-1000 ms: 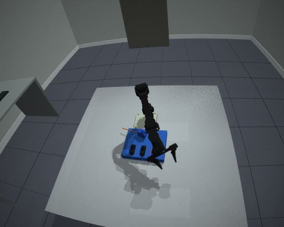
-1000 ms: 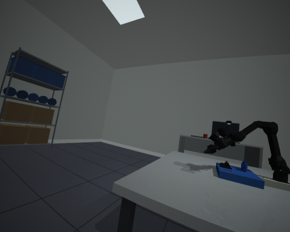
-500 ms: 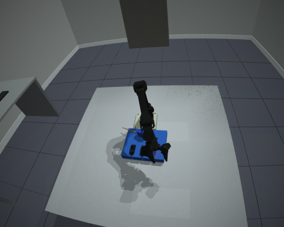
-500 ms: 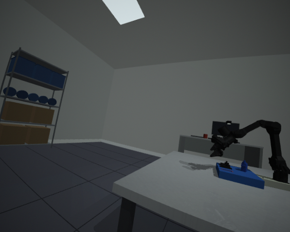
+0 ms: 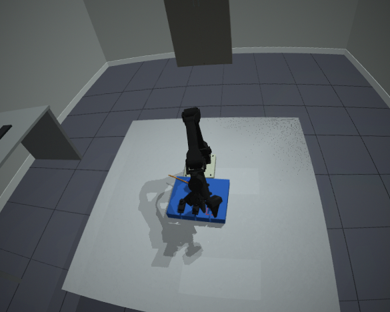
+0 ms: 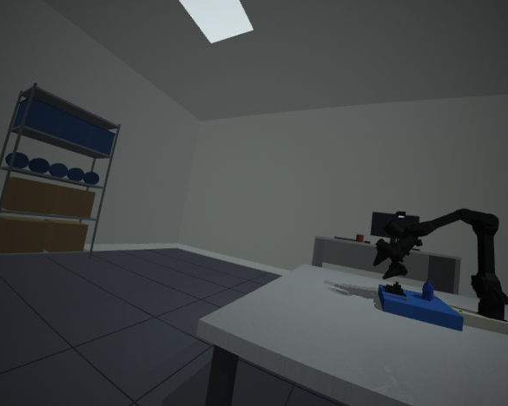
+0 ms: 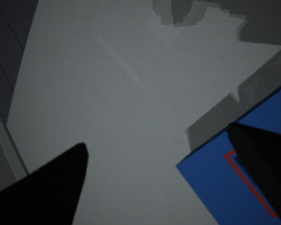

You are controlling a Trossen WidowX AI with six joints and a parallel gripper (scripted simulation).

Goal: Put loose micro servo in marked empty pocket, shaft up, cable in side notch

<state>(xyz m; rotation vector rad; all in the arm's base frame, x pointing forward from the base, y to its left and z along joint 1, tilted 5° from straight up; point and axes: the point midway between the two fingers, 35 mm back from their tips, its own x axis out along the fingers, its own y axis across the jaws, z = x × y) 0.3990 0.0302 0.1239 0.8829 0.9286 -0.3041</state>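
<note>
From the side, my gripper [image 6: 387, 265] hangs in the air over the front end of the blue deck [image 6: 425, 311], touching nothing. Its jaws are spread about as wide as they go, with nothing between them. Through my wrist camera the left finger [image 7: 43, 192] frames bare table [image 7: 111, 120]. To the right, the deck's corner shows with the red outline [image 7: 247, 185] of the marked pocket, partly hidden behind my other finger.

Below me on the deck sit the dark servos [image 6: 395, 288] already in their pockets. Further right, toward my base, the loose servo [image 6: 427, 291] stands upright on the back of the deck, well apart from the marked pocket. From above my arm hides it, and only its orange cable [image 5: 177, 178] pokes out to the left.

As I judge it, the step now is reaching for that servo. I should draw back toward my base and square my jaws across its body below the ears. I should come down straight, stay off the cable, and close only once both fingers flank it.
</note>
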